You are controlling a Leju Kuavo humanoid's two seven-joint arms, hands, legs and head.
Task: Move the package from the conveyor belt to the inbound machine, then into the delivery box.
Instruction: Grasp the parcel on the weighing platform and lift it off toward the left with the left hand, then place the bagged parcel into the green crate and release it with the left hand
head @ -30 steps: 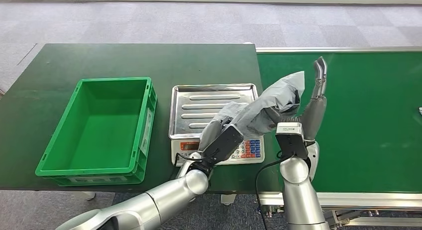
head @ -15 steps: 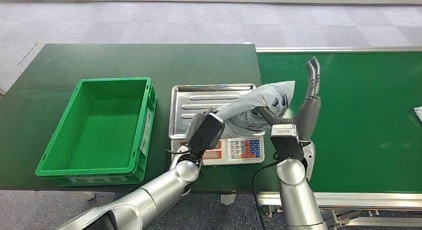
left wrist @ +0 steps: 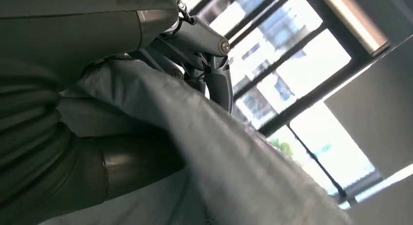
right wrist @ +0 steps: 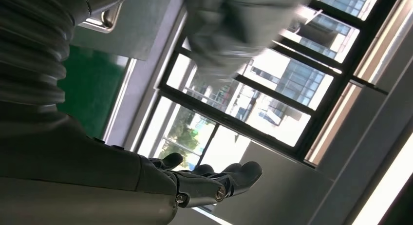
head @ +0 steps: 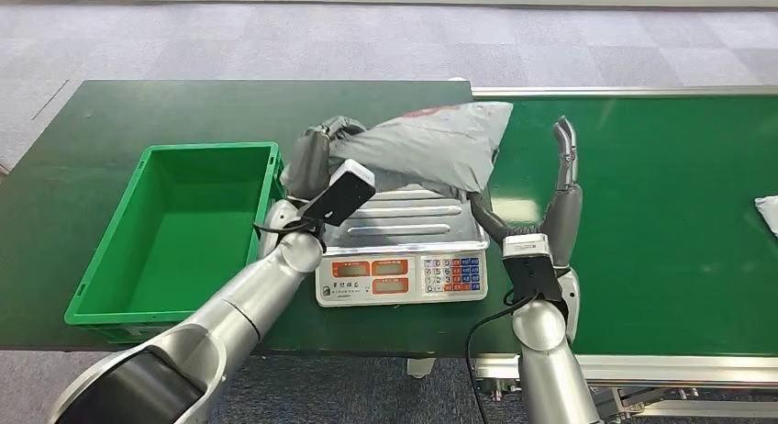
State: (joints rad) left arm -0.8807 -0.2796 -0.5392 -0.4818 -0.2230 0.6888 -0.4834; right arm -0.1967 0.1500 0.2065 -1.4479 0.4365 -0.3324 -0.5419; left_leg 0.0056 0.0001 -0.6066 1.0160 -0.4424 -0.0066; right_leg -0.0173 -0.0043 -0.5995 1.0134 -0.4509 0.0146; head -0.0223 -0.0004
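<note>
The bin [head: 183,236] stands at the left of the table [head: 92,121], open side up. Just beside it on the right is the scale [head: 401,250], its steel tray facing up.

The left hand [head: 316,158] grips the package [head: 427,144] at its left end, fingers closed around the grey film. The package hangs above the far part of the scale tray, sagging toward the belt [head: 661,185]; whether it touches the tray cannot be told.

The right hand [head: 550,199] stands upright at the belt's left edge, fingers spread and holding nothing. The package lies near its fingertips but apart from them.

Step in hand, as judged — carrying the package from the scale to the bin.

- Lower the package flat into the bin, so no corner hangs over the rim.
- Release only once the film rests on the bin floor — a soft bag slides easily.
- Keep the right hand clear of the package, so the carry is not disturbed.
</note>
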